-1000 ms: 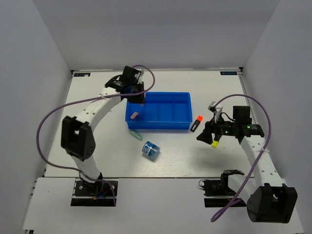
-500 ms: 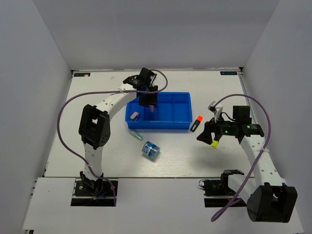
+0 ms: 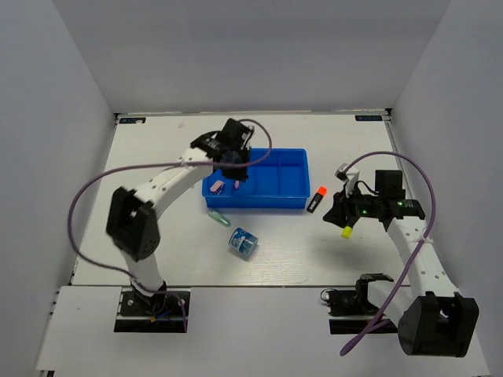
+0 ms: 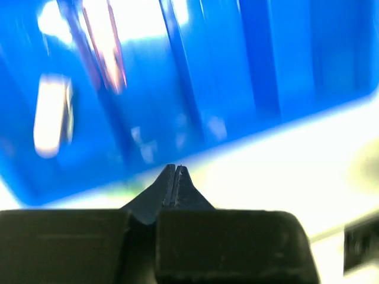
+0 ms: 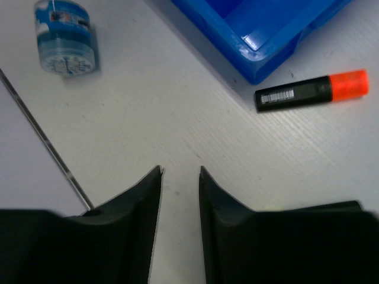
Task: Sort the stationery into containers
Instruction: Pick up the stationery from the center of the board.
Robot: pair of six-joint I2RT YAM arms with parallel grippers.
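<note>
The left pincer (image 4: 176,173) is seen pressed together, empty, above the blue tray (image 3: 267,203). The right pincer (image 5: 179,173) is held apart over the tabletop (image 5: 148,118), near the orange-capped highlighter (image 5: 311,92).

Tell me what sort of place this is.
Probably a robot lab test cell: a white table boxed in by plain grey walls, a left arm and right arm bolted at its near edge, a blue tray and blue jar set out.

table (image 3: 157,153): blue tray (image 3: 259,206), blue jar (image 3: 243,242), orange highlighter (image 3: 317,199)
</note>
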